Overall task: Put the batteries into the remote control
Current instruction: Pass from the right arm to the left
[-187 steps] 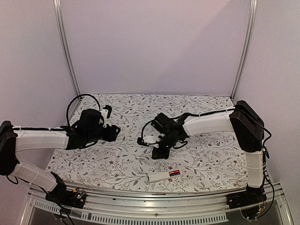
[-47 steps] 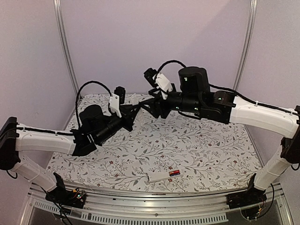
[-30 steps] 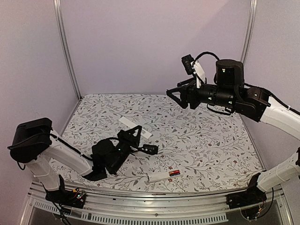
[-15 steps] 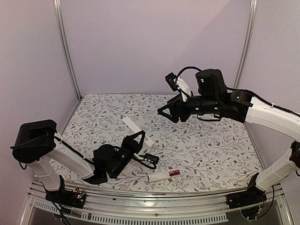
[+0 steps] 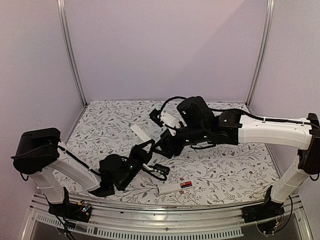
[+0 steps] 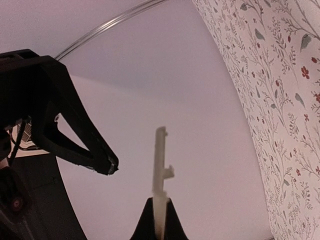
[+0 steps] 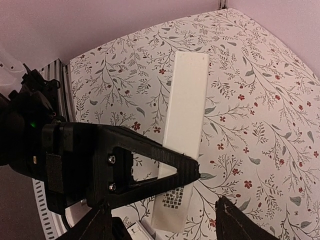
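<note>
The remote control [image 5: 172,188] lies by the tabletop's [image 5: 225,165] front edge, a red-marked battery [image 5: 186,185] at its right end. Behind it the left gripper [image 5: 148,145] pinches a thin white cover strip [image 5: 140,133]; the right gripper [image 5: 164,149] hangs beside, fingers [image 7: 235,222] spread

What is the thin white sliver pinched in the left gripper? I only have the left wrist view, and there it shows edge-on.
Observer: The right wrist view shows it broadside. It is a long, flat white cover strip, with a small dark printed patch near the end that the left gripper pinches.
Operator: And where is the remote control? My view shows none.
Observer: In the top view the remote control lies on the floral tablecloth near the front edge, in front of the left gripper.
</note>
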{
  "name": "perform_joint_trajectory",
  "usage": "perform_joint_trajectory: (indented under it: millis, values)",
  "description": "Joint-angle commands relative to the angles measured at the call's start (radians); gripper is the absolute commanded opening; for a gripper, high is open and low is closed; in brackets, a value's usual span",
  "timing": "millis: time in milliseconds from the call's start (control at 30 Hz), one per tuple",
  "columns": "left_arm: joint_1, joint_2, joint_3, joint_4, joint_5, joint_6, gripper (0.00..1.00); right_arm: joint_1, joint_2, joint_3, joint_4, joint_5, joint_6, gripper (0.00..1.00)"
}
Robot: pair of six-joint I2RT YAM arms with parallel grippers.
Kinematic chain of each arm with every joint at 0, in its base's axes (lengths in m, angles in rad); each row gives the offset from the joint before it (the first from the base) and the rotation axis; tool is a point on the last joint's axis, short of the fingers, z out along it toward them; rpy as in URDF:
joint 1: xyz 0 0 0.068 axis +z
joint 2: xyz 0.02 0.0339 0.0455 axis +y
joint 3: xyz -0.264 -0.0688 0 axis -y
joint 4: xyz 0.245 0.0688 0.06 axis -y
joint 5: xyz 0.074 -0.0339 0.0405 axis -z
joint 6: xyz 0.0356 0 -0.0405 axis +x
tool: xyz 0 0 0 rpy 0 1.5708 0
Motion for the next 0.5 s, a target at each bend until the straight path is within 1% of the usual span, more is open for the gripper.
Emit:
perform_joint_trajectory:
  millis: [0,200,333,467]
  values:
    - [-0.014,0.008,0.007,0.518,-0.003,0.001,0.00,0.011,0.053,0.008,-0.024,0.047,-0.006,0.69]
    - [-0.015,-0.001,0.005,0.517,-0.005,-0.016,0.00,0.012,0.088,-0.008,-0.040,0.120,-0.009,0.62]
    - [-0.015,-0.003,0.005,0.516,-0.001,-0.038,0.00,0.012,0.102,-0.013,-0.030,0.123,-0.008,0.59]
    - [-0.015,0.006,0.007,0.517,0.003,-0.042,0.00,0.012,0.122,0.000,-0.015,0.142,-0.011,0.54]
